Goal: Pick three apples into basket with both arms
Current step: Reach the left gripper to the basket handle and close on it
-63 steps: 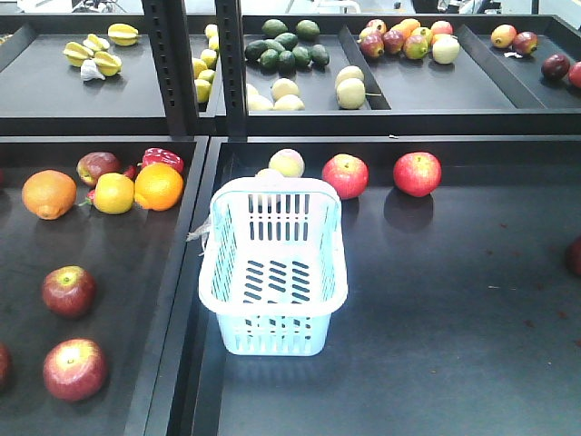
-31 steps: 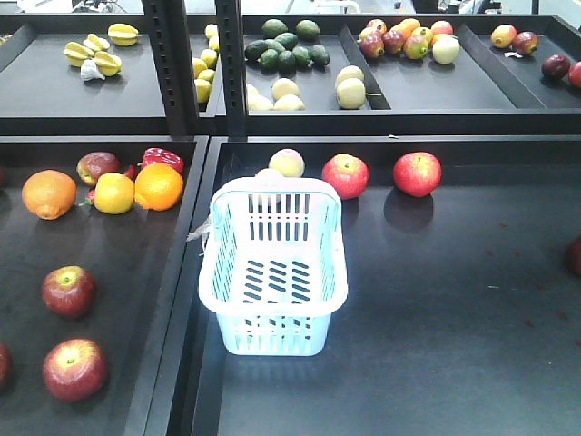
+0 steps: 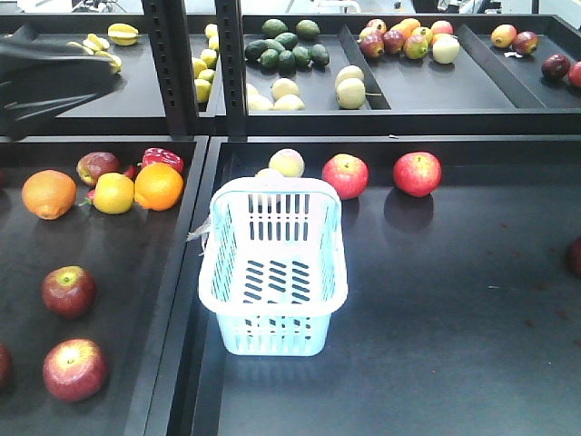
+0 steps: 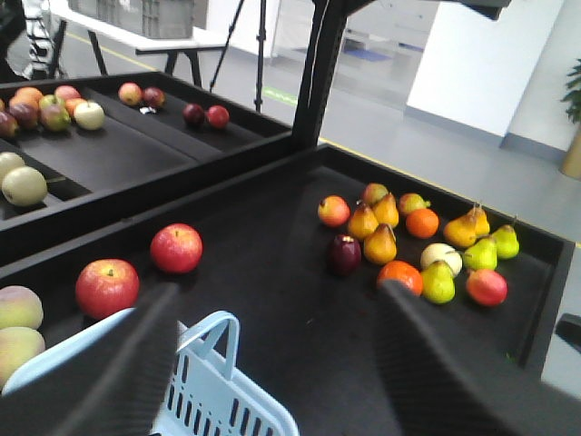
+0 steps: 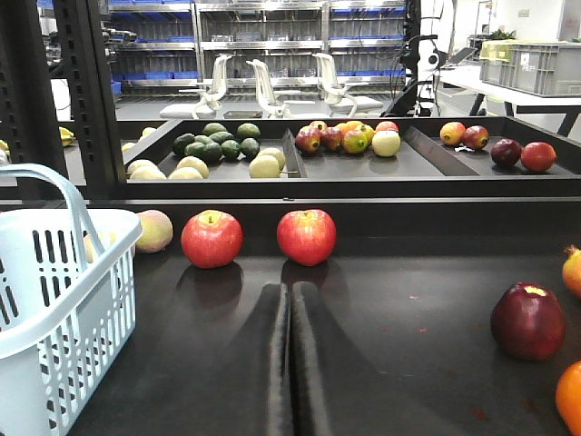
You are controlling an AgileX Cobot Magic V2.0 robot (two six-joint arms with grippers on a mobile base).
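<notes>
Front view: the basket (image 3: 272,184) stands at the left side of the black tray (image 3: 454,318), with every apple I can see lying outside it. Behind its far right corner sits the first apple (image 3: 345,175), and further right the second apple (image 3: 418,173), apart from each other and from the basket. In the neighbouring tray on the left lie two more red apples, one (image 3: 69,291) behind the other (image 3: 74,369). The left arm (image 3: 45,82) is a dark blur at the top left, over the upper shelf. I cannot read its gripper from here.

Left wrist view: the left gripper (image 4: 277,289) has its fingers spread wide with nothing between them. Below it I see one end of the basket (image 4: 231,400) with a hoop handle (image 4: 218,336). The first apple (image 4: 107,287) and second apple (image 4: 176,248) lie beyond.

Right wrist view: the right gripper (image 5: 290,289) has its fingers pressed together, holding nothing, low over the tray. It points toward the second apple (image 5: 307,236). The basket (image 5: 73,309) is at the left, and a dark red apple (image 5: 528,320) at the right.
</notes>
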